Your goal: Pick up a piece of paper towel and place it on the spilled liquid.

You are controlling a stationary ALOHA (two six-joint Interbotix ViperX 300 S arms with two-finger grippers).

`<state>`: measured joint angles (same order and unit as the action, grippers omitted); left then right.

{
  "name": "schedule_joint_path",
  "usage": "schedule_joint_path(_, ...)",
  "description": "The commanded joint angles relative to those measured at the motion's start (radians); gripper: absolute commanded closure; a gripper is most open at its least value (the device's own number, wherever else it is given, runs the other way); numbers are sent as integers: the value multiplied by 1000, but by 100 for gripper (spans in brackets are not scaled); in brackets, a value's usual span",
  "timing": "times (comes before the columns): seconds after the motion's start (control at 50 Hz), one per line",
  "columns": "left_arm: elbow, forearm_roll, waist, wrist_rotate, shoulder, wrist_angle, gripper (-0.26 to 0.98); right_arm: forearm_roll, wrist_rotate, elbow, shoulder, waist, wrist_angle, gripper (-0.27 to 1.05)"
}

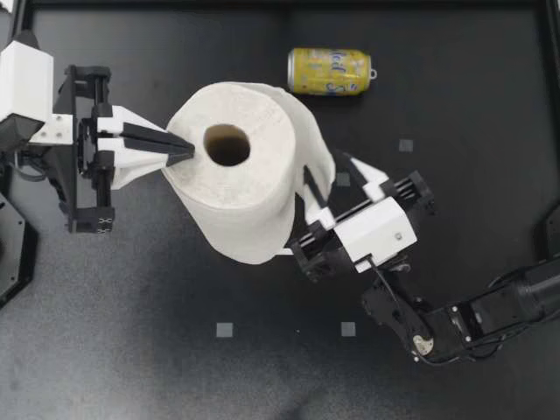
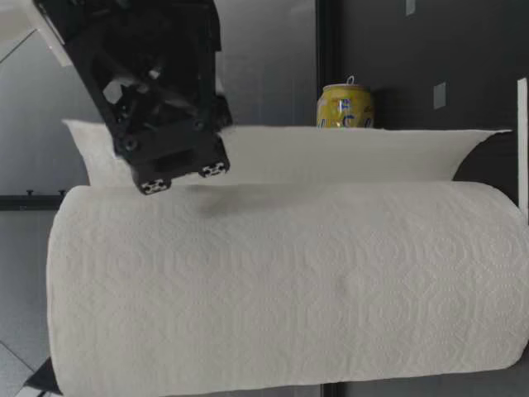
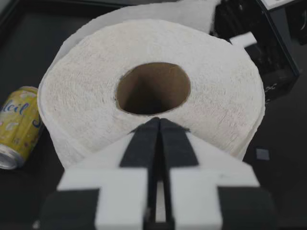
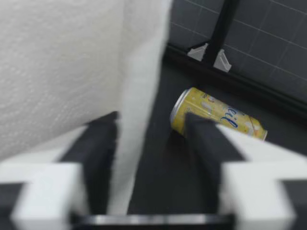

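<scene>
Mid-bench [image 1: 157, 350], my left jaws, pressed together, steady the upright paper towel roll [image 1: 254, 188] while my right jaws, spread, straddle its loose sheet [image 1: 317, 149], which they should next pinch and tear.

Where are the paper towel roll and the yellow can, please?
paper towel roll [image 1: 267, 157]: top view, its flat top face beside the core hole.
yellow can [image 1: 329, 71]: top view, middle of its side.
</scene>
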<state>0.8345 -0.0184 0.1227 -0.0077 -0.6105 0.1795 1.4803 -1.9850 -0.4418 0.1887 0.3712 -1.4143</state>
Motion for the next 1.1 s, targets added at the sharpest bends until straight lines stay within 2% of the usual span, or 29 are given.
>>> schedule_joint_path(0.0,-5,-2,3,-2,14,8,65,8,2,11,-14,-6,8,47)
schedule_joint_path(0.12,-5,-3,3,-3,15,8,65,9,2,9,-14,-6,14,74)
schedule_joint_path(0.22,-3,-3,3,-3,15,9,65,9,2,3,-18,-6,15,88)
schedule_joint_path(0.64,34,-20,38,-5,17,34,65,-40,-21,-72,-43,2,12,89)
schedule_joint_path(0.76,34,-23,46,-5,23,74,65,-84,-61,-129,-41,2,-2,89)
schedule_joint_path(1.0,41,-28,54,-6,29,72,65,-184,-152,-295,-98,2,-38,89)
schedule_joint_path(1.08,43,-34,55,-6,32,71,65,-216,-147,-324,-123,3,-48,89)
